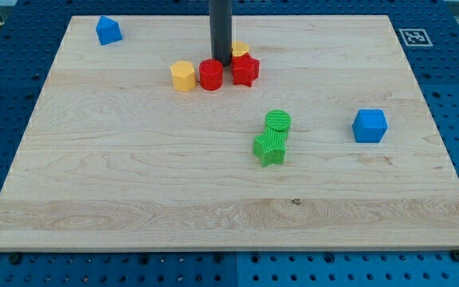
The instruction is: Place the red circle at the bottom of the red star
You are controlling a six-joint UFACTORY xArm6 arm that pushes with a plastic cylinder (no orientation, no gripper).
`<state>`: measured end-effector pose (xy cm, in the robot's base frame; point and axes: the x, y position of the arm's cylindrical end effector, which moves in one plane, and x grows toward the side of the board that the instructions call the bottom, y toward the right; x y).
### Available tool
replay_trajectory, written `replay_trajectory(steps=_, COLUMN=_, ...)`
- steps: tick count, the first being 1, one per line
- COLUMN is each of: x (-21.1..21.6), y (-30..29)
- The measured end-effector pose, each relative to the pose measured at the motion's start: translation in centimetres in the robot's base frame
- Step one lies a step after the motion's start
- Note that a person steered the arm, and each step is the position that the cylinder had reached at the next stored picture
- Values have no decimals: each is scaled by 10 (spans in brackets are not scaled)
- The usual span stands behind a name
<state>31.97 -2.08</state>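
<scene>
Nearest the view's bottom, the wooden board (134, 215) lay bare across its front strip. Farther up, right of centre, a green star (270, 148) sat with a green circle (277, 121) touching its upper edge. Off toward the view's right, well apart from them, stood a blue cube (370, 125).

Beyond these, a row of blocks ran across the upper middle: a yellow hexagon (182, 76) at the left, the red circle (210, 74) just beside it, then the red star (245, 70) at the right, close to the circle. A second yellow block (240, 50), shape unclear, peeked from behind the star.

The arm carried no claw, only the dark rod; my tip (221, 64) stood just behind the gap between the red circle and red star.

Farthest, near the view's top-left corner, sat a blue block (108, 30) with a peaked top.
</scene>
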Motion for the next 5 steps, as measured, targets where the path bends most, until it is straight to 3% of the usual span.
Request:
replay_trajectory(steps=3, x=5, y=-44)
replay_trajectory(steps=5, x=56, y=-23)
